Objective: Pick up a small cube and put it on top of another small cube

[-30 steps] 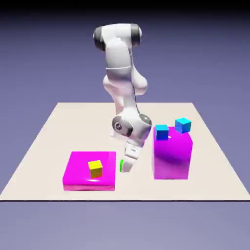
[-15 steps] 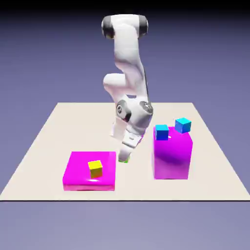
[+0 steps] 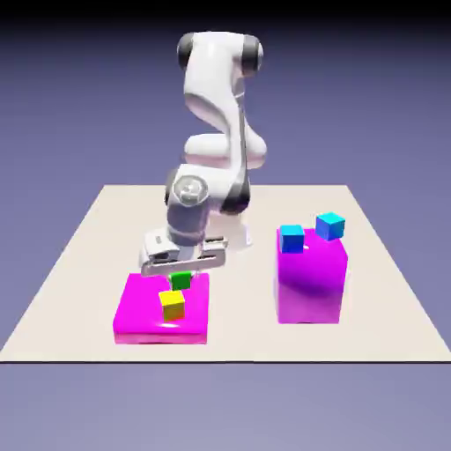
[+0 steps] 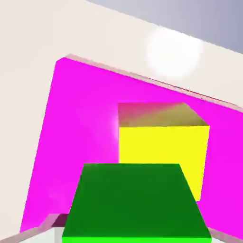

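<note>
- We hold the green cube (image 3: 181, 280) in our pincer (image 3: 181, 274)
- We observe the yellow cube (image 3: 173, 305) on the low magenta block (image 3: 141, 304)

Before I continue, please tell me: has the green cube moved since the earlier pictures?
Yes. In the exterior view the green cube has gone toward the view's left, closer to the yellow cube.

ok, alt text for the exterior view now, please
White robot arm's end effector holds a green cube above a low magenta block, near the yellow cube resting on it. At the exterior view's right, two blue cubes sit on a taller magenta block.
</note>
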Tool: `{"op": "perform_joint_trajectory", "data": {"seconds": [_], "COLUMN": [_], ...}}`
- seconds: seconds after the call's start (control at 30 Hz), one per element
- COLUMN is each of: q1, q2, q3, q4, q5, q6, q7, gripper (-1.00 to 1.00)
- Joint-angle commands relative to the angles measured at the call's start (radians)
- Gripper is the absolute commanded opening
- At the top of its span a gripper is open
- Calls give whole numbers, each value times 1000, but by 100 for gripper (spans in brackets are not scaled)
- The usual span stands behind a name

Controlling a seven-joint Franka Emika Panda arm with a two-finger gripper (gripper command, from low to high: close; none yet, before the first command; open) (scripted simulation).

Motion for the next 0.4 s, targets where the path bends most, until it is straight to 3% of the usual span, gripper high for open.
{"op": "perform_joint_trajectory", "data": {"seconds": [0.0, 0.1, 0.23, 0.27, 0.37], "q1": [21, 55, 42, 42, 49], "q2": [7, 19, 97, 97, 58], "q3": [-36, -94, -84, -84, -89], "q4": [31, 80, -19, -19, 31], "q5": [30, 83, 110, 110, 97], "q6": [-29, -77, 96, 96, 9], "q7": [20, 50, 32, 32, 41], "gripper": [-100, -100, -100, 100, 100]}}
